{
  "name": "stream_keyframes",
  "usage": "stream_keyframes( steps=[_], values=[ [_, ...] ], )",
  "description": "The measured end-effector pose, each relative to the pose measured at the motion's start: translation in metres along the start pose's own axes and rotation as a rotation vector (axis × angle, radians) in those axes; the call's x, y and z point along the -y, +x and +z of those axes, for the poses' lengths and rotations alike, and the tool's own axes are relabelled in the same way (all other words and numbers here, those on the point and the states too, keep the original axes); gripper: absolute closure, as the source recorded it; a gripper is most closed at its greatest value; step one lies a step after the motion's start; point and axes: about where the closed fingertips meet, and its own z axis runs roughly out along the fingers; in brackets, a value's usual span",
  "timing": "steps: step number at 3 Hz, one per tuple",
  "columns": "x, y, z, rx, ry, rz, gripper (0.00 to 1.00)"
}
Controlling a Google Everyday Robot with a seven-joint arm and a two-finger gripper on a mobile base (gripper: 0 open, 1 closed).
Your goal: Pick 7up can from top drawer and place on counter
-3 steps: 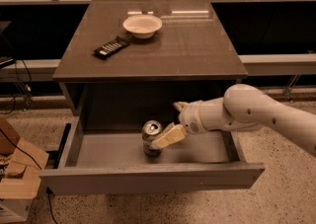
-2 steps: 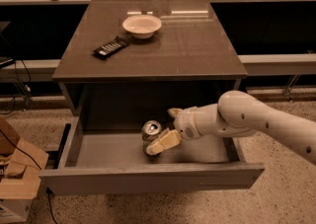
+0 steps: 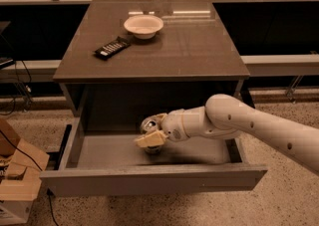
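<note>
The 7up can [image 3: 147, 123] stands in the open top drawer [image 3: 149, 180], near its middle, with its silvery top showing. My gripper [image 3: 151, 132] reaches in from the right on a white arm [image 3: 249, 123]. One pale finger [image 3: 149, 140] lies across the can's front side and the other sits behind it. The fingers are closing around the can, which seems to lean slightly. The can's base still looks low in the drawer. The counter [image 3: 194, 46] is the dark glossy top above the drawer.
A white bowl [image 3: 143, 25] and a black snack bar lie on the counter's back left. A cardboard box [image 3: 17, 180] and cables stand on the speckled floor at the left. A rail and dark panels run behind the counter.
My gripper has moved left inside the drawer and closed in around the can, which has shifted slightly left with it.
</note>
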Motion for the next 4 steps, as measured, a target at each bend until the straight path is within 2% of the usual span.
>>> stream_keyframes(
  steps=[1,2,3,4],
  values=[
    [0.0,-0.017,-0.011,0.029,0.023,-0.027,0.66],
    [-0.001,-0.043,-0.049,0.044,0.078,-0.077,0.89],
    [-0.01,-0.078,-0.102,0.066,0.129,-0.176,1.0],
    [-0.012,-0.116,-0.16,0.069,0.197,-0.277,1.0]
  ],
)
